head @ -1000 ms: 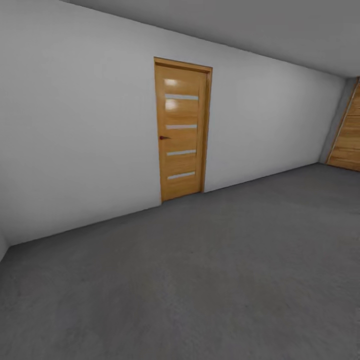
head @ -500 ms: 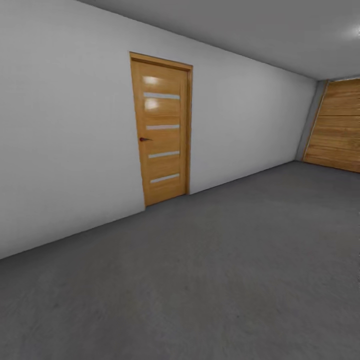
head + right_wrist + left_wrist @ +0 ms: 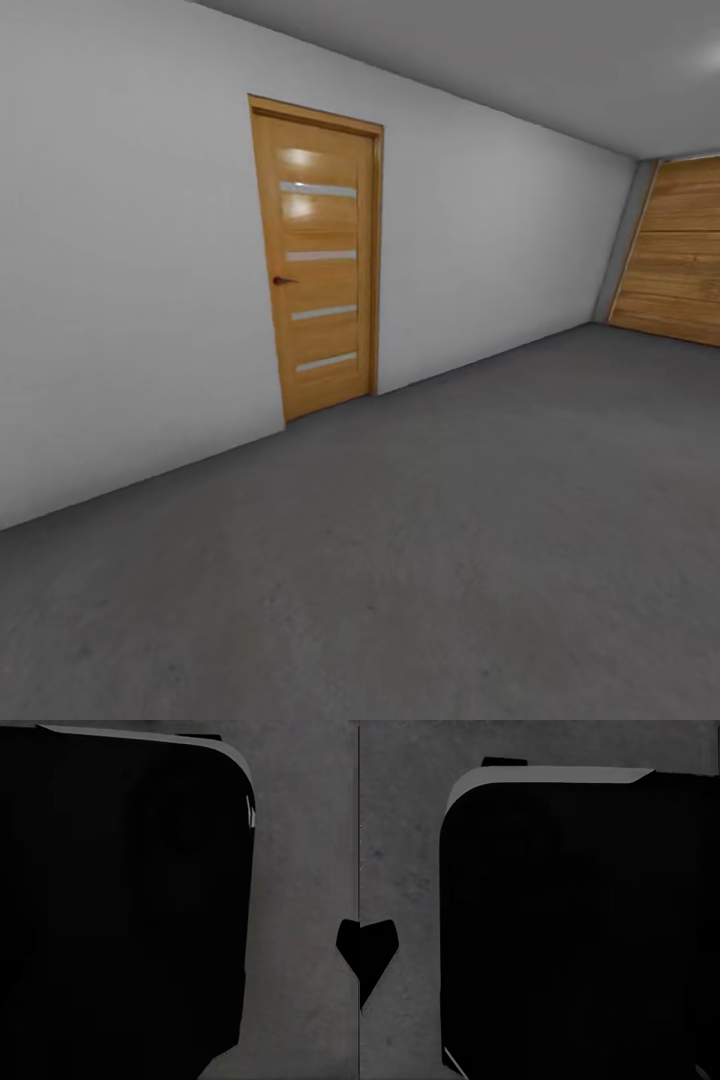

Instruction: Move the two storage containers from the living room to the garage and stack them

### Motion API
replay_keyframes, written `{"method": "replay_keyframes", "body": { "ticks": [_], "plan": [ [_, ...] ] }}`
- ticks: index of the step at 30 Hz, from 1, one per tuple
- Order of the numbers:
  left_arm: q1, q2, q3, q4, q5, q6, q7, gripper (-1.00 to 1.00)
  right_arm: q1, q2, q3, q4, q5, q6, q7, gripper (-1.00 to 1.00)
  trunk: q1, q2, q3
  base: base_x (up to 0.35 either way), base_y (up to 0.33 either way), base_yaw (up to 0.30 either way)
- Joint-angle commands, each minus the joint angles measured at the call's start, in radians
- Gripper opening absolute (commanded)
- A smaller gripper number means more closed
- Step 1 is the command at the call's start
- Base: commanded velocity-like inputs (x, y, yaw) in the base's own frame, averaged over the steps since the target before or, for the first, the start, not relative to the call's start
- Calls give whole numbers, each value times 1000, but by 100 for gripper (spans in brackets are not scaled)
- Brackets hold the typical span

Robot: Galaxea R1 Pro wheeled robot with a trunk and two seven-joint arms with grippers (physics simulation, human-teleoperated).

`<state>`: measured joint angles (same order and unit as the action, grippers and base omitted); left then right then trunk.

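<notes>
Zero bins around, so stacking looks not started. Orange wooden door with glass slits just left of centre, dark grey concrete floor ahead. Pincer state: can't tell, either arm.

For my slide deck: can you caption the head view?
Orange wooden door with four glass slits, shut, in a pale grey wall above dark grey concrete floor.

The garage is seen from the head view: a dark grey speckled floor is bounded by pale grey walls, and an orange door with four glass slits stands shut.
</notes>
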<state>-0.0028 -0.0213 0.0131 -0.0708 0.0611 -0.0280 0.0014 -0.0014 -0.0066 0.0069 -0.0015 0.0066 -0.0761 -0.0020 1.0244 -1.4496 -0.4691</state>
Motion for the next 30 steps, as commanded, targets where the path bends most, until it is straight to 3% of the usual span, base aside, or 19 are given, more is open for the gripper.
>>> {"method": "replay_keyframes", "body": {
  "ticks": [1,30],
  "plan": [
    [0,0,1,0,6,-3,0,100,0,0,1,0,1,-2,0,100,1,0,-1,322,0,0],
    [0,0,1,0,6,-3,0,100,0,1,1,0,-1,1,-1,100,1,0,-1,322,0,0]
  ]
}}
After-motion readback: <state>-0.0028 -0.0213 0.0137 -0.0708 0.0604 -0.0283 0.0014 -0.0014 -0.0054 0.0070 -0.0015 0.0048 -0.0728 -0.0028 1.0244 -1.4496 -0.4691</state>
